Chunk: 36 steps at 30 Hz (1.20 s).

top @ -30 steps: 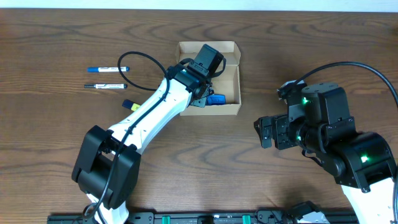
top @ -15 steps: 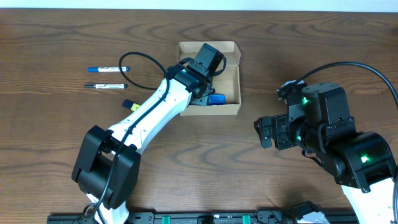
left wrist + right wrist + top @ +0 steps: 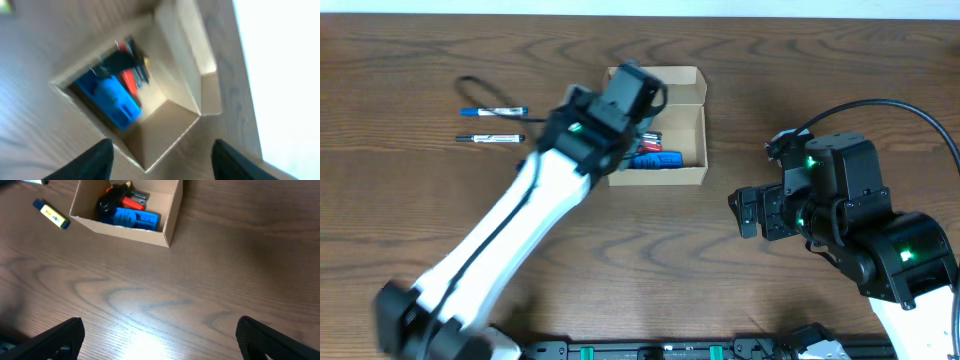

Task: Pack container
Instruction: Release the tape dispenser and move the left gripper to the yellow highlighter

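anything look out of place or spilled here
Nothing looks spilled or damaged. The container sits open with blue, red and black items inside. Loose on the table: a blue marker, a dark marker and a small yellow-and-blue item near it.

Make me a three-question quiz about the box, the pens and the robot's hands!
1. Where is the blue block?
A. inside the box
B. outside it
C. held up in the air

2. How many white pens lie left of the box?
A. one
B. two
C. five

3. The right end effector is:
A. shut on a pen
B. open and empty
C. shut on the box

Answers:
1 A, it lies within the cardboard walls.
2 B, two lie side by side on the table.
3 B, its fingers stand wide apart with only table between them.
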Each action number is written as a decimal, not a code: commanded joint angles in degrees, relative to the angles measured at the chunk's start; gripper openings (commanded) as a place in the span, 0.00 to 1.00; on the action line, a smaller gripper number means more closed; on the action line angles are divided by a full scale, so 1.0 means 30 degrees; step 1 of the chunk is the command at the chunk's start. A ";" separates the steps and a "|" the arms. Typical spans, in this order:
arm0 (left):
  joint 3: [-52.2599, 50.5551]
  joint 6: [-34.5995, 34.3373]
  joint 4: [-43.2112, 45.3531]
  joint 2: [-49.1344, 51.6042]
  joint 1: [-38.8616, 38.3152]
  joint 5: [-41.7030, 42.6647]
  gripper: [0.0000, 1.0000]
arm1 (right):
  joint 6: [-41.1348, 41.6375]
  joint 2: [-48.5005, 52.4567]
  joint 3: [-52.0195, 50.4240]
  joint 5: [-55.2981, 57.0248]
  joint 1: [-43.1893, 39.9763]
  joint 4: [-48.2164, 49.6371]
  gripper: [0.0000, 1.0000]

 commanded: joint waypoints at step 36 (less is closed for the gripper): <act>-0.1974 0.3111 -0.3738 0.5865 0.6681 0.1173 0.96 | -0.0233 0.0000 -0.0044 -0.0007 -0.0117 -0.0015 0.99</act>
